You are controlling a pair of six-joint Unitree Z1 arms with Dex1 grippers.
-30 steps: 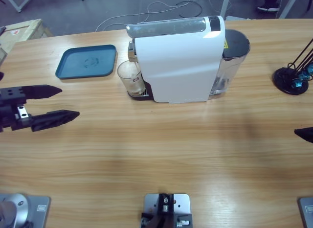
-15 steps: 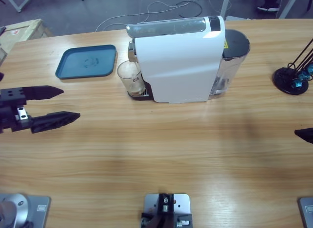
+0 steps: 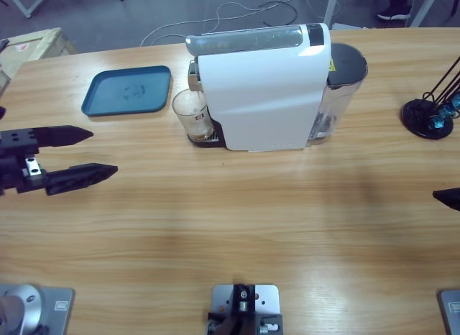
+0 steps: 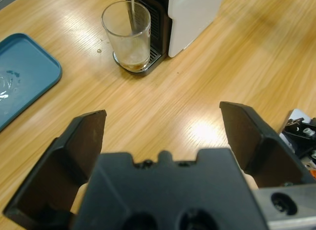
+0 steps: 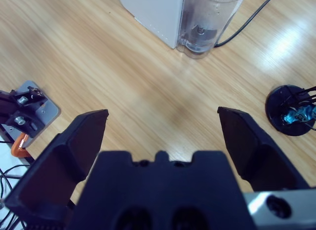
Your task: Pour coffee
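A clear drinking glass (image 3: 191, 113) stands on the drip grate of the white boxy capsule coffee machine (image 3: 262, 90), near the far edge of the long wooden table (image 3: 237, 205). A shallow layer of pale brown coffee (image 4: 133, 65) sits in its bottom, and a thin stream runs down into it from the spout. Just beside the glass, toward the far left corner, lies a flat blue rectangular tray (image 3: 127, 90). The left gripper (image 3: 97, 151) hangs at the left edge, jaws spread wide with nothing between them, well apart from the glass. The right gripper (image 5: 163, 131) is likewise wide open and holding nothing, over bare wood near the right edge. A black round-based stand (image 3: 428, 118) sits by the far right corner.
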